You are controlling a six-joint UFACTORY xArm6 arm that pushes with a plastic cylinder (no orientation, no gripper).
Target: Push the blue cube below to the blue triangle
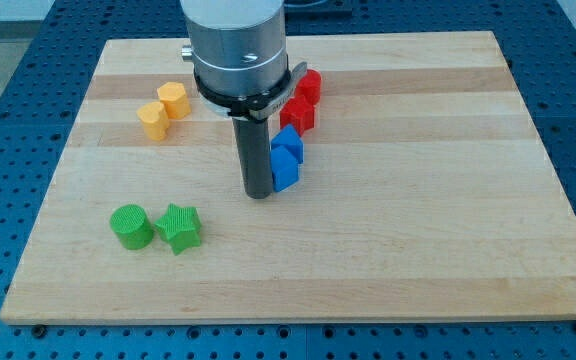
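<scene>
Centrally, on the pale wooden table (pixel 388 260), a straight dark rod is seen descending from a grey cylindrical arm housing (pixel 236 50), and my tip (pixel 258 194) is set down on the wood just at the left of the lower blue block. No hand is fitted to this arm, so nothing is gripped or enclosed; the rod only stands against the blocks.

Two blue blocks are found close by the rod on the view's right. The lower one, the blue plastic cube (pixel 284 170), is placed right beside the tip, apparently touching the rod's side, though the contact line is partly hidden by the rod. The upper one, the blue plastic triangle (pixel 290 143), is set directly above it toward the view's top, and the two appear to be touching; their exact shapes are hard to make out from this angle.

Above the blue pair, two red plastic blocks are seen: one red block (pixel 299 113) just above the blue triangle, and another red block (pixel 309 85) beyond it toward the view's top, partly hidden by the arm housing.

Toward the view's left and top, two yellow-orange plastic blocks are placed side by side: a yellow block (pixel 153 120) and a yellow cylinder-like block (pixel 173 99), touching or nearly so.

At the view's lower left, a green plastic cylinder (pixel 130 225) and a green star-shaped block (pixel 179 228) are set just beside each other, well apart from the tip.
</scene>
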